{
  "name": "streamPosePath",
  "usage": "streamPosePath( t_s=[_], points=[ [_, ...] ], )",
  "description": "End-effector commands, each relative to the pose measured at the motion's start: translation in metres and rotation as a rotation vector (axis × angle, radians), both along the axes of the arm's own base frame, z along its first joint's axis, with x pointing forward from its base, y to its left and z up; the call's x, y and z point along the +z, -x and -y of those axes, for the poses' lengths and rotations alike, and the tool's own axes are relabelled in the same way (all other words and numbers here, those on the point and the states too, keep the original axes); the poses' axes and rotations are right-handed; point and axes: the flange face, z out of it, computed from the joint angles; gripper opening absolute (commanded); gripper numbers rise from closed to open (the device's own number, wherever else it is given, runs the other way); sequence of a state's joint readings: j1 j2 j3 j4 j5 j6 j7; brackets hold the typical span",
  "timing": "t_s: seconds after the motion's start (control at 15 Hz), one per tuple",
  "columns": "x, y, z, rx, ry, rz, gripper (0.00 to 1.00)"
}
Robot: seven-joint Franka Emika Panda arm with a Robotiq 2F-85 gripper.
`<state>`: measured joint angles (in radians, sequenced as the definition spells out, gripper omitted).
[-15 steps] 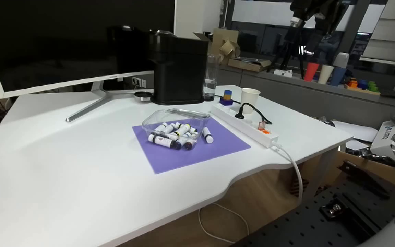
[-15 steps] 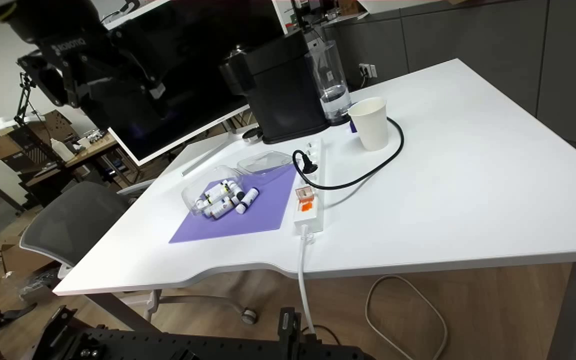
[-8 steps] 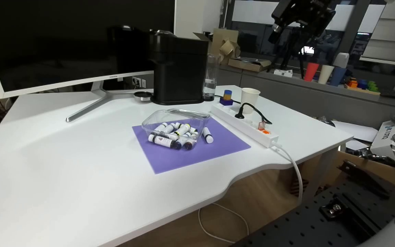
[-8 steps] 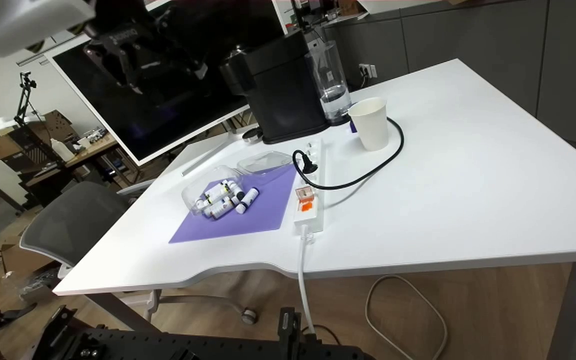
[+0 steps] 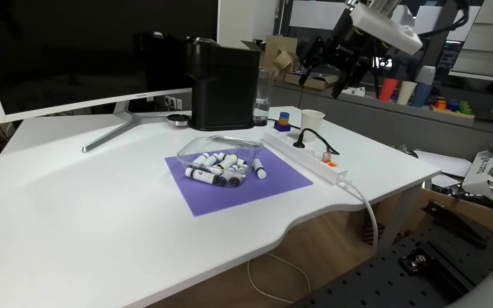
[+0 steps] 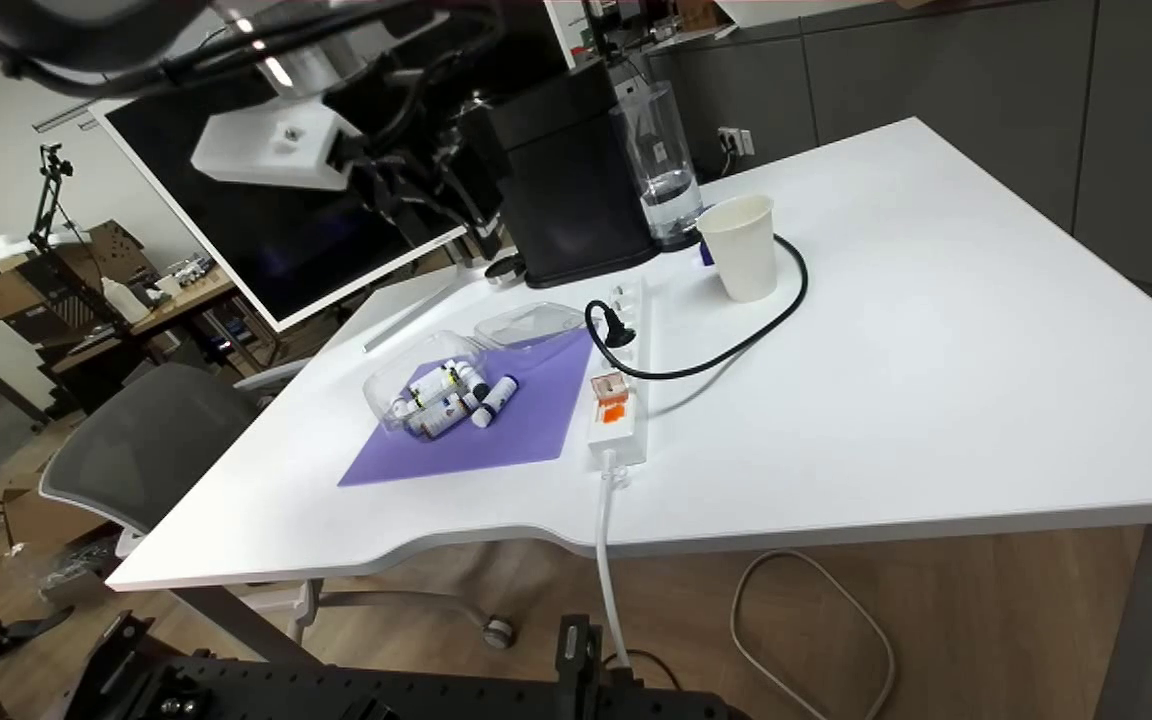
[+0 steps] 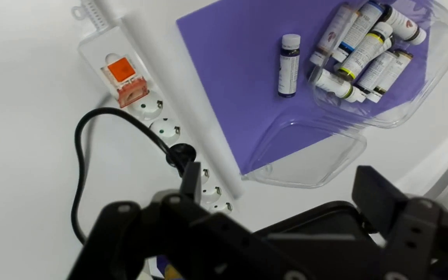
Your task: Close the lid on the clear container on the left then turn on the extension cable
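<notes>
As the lid (image 7: 308, 157) lies open beside the clear container (image 7: 436, 74) on the purple mat (image 7: 239, 74), closing it comes first; your tool (image 7: 282, 188) hangs empty, jaws apart. Then comes the extension cable (image 7: 167, 127) on the counter (image 7: 25, 97), its switch (image 7: 121, 69) setting unclear.

My gripper (image 7: 282, 188): fingers (image 7: 191, 182) spread wide, one left, one right in wrist view. I see my arm (image 6: 304, 70) upper left in an exterior view, gripper angled down-right.
</notes>
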<state>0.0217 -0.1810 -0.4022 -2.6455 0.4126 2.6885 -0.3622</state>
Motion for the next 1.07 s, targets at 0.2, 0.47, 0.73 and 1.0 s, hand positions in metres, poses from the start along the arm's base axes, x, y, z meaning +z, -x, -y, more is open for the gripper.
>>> streamPosePath(
  t_s=[0.2, 0.47, 0.73, 1.0],
  points=[
    [-0.057, -0.081, 0.009, -0.181, -0.165, -0.147, 1.00],
    [-0.091, -0.100, 0.010, -0.207, -0.287, -0.260, 1.00],
    [-0.117, -0.115, 0.010, -0.210, -0.325, -0.278, 1.00],
    [-0.123, -0.110, 0.008, -0.195, -0.296, -0.262, 1.00]
  ],
)
